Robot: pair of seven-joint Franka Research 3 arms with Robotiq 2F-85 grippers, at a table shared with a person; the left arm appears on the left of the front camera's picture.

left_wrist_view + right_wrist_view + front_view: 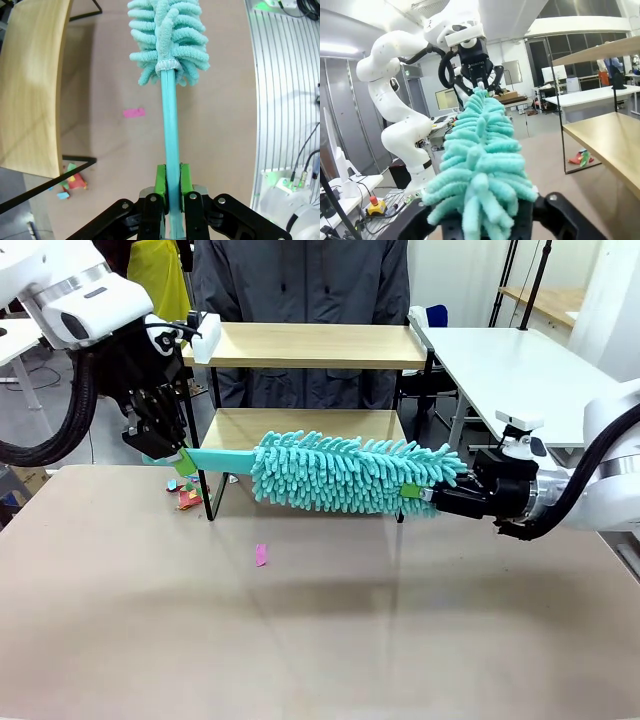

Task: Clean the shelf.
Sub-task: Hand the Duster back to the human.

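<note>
Pinching the flat teal handle of a duster (169,145) between its green pads, the left gripper (170,187) has its fingers pressed tight against the handle's two sides; in the front view this left gripper (172,455) sits at the left end of the shelf, well above the bench. The duster (345,473) lies level in the air in front of the lower board, and its fluffy teal head ends at the right gripper (425,497), whose fingers are closed around the fluffy tip, with a green pad showing against the strands. From the right wrist, the duster head (482,170) rises between that gripper's black fingers (482,225). The shelf (310,346) stands at the far side of the bench (320,630), close to the person, its two wooden boards in a thin black frame. Small coloured scraps (185,492) lie on the bench by its left legs, and a pink scrap (261,555) lies apart, nearer the camera.
</note>
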